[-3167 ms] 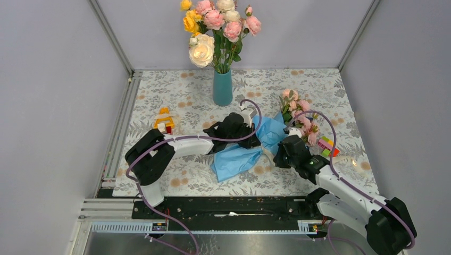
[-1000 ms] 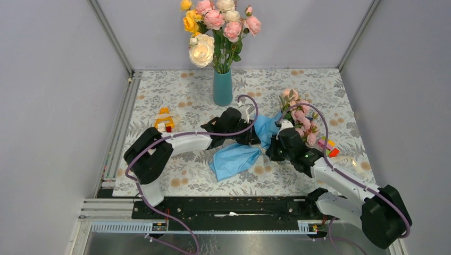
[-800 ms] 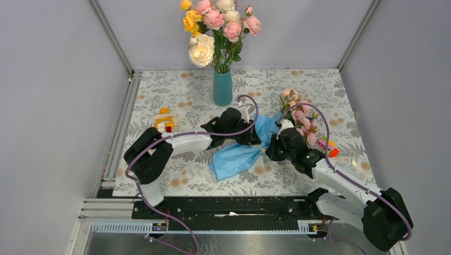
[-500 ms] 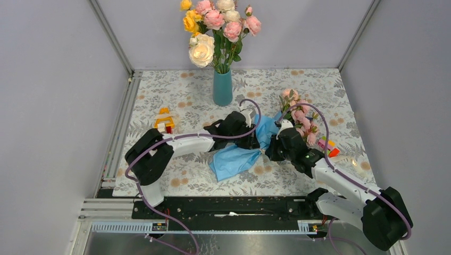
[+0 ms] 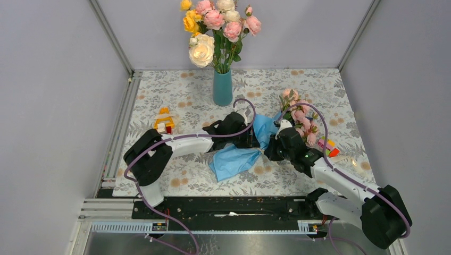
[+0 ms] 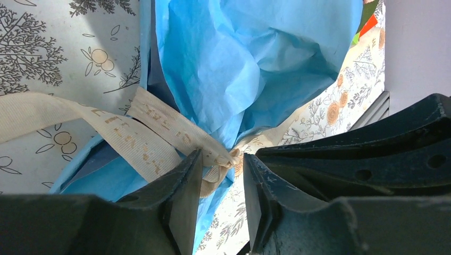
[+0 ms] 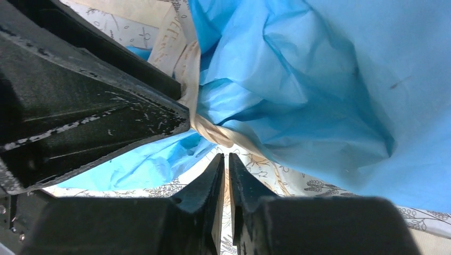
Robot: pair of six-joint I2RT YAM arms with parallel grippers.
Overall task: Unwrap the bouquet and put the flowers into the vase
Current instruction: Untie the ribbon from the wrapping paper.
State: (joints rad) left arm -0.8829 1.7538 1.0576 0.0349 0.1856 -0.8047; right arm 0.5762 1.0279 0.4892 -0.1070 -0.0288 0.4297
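The bouquet lies mid-table: crinkled blue paper (image 5: 234,159) spread flat, pink flowers (image 5: 299,116) at its right end. A cream ribbon (image 6: 159,133) is knotted round the paper's waist. My left gripper (image 5: 254,139) stands open, with the ribbon's knot between its tips (image 6: 222,155). My right gripper (image 5: 269,149) faces it from the right. Its jaws (image 7: 224,156) are parted by only a narrow slit with nothing in it, and the ribbon knot (image 7: 213,132) lies just beyond the tips. The teal vase (image 5: 223,87) stands at the back.
A large bunch of yellow, cream and pink roses (image 5: 215,26) fills the vase. Coloured toy blocks sit at the left (image 5: 165,121) and at the right (image 5: 327,146) by the flowers. Grey walls close in the flowered tablecloth (image 5: 175,95).
The left jaws have spread wider around the ribbon knot. The right jaws have parted from shut to a thin slit. Both arms have stayed almost in place.
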